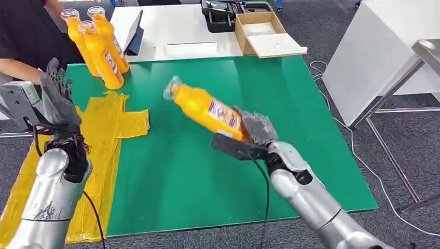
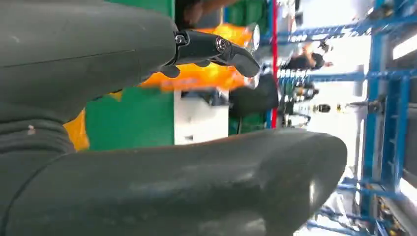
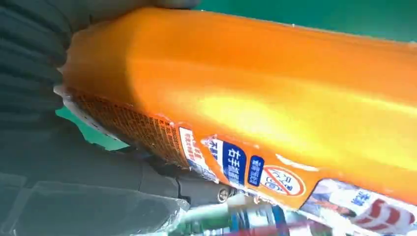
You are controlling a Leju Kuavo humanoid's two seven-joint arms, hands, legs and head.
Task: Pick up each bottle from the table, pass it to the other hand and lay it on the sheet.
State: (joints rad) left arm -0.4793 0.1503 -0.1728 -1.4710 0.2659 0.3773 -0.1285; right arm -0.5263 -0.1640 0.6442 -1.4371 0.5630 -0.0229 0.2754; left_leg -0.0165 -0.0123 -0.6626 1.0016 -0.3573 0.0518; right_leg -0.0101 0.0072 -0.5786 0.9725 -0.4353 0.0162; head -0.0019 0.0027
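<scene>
Bottle (image 1: pixel 207 110), orange with clear cap, gripped at its base by right hand (image 1: pixel 255 130), held tilted above the green mat (image 1: pixel 249 88), cap pointing toward the robot's left. Left hand (image 1: pixel 56 98) raised over the yellow sheet (image 1: pixel 111 124), fingers apart, holding nothing. Three more orange bottles (image 1: pixel 98 44) stand upright at the mat's far left corner, beside a person's arm (image 1: pixel 18 68).

beyond the green mat you see a white table (image 1: pixel 171 26) carrying an open cardboard box (image 1: pixel 262 32), a black case (image 1: pixel 220 14) just left of it, and a dark tablet (image 1: pixel 136 33) propped upright. a person in a black shirt (image 1: pixel 23 31) stands at the far left. a white cabinet (image 1: pixel 373 52) sits right, a cable (image 1: pixel 363 161) trailing across the grey floor.
</scene>
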